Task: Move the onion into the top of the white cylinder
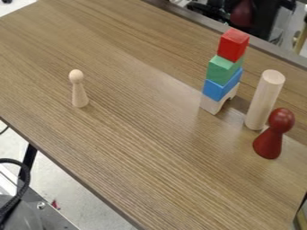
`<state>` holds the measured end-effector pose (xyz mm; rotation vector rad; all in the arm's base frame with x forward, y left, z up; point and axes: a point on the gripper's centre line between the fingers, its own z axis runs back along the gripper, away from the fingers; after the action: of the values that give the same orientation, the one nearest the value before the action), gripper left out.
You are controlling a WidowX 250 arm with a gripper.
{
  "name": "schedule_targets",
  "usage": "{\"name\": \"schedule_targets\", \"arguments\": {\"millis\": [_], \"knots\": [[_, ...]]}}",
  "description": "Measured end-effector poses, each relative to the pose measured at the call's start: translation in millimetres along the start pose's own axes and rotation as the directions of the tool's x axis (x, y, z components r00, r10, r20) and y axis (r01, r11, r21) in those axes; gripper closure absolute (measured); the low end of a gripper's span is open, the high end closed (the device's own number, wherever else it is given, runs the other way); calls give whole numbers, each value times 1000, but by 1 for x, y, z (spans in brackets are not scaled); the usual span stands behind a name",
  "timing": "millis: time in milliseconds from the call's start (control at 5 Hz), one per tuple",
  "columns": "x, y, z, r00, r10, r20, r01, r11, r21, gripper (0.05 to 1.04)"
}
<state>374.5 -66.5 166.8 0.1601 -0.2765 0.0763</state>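
A pale wooden cylinder (264, 101) stands upright on the right side of the table, its flat round top bare. Close in front of it and slightly to the right is a dark red peg figure (272, 137) with a round head, also upright. The figure overlaps the cylinder's lower right side in the view, and I cannot tell whether the two touch.
Left of the cylinder rises a stack with a red block (233, 45), a green block (224, 68), a blue block (221, 86) and a pale arch block (212, 103). A pale peg figure (78, 92) stands on the left of the brown table (138, 134).
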Motion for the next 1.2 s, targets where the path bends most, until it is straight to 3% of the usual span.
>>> {"name": "schedule_targets", "arguments": {"millis": [200, 600, 1200], "knots": [[-6, -22, 1, 998, -67, -1, 67, 998, -17, 493], [-20, -56, -29, 982, -174, -70, 172, 985, -25, 493], [-20, -61, -37, 978, -196, -73, 193, 980, -41, 493]]}}
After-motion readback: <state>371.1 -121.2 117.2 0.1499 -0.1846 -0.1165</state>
